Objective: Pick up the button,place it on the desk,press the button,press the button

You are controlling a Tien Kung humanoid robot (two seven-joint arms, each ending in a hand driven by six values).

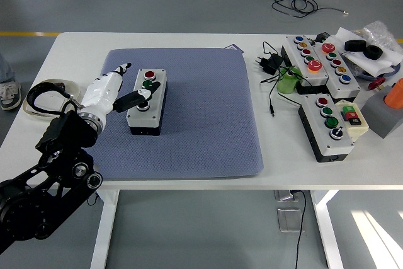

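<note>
A grey button box [147, 100] with a black base lies on the blue-grey mat [201, 124]. It carries a red button, two green buttons and a black-and-white knob in a row. My left hand [123, 89], white with black fingertips, rests at the box's left side. Its thumb [135, 99] reaches over the box top between the upper green button and the knob, and one finger [123, 67] points away up the mat. The hand holds nothing. My right arm does not show.
At the right stand several other button boxes [326, 127], a black power adapter [272, 62] with cables, a green roll [288, 82], an orange object [395, 94] and plastic bags. A strap loop [44, 92] lies at the table's left edge.
</note>
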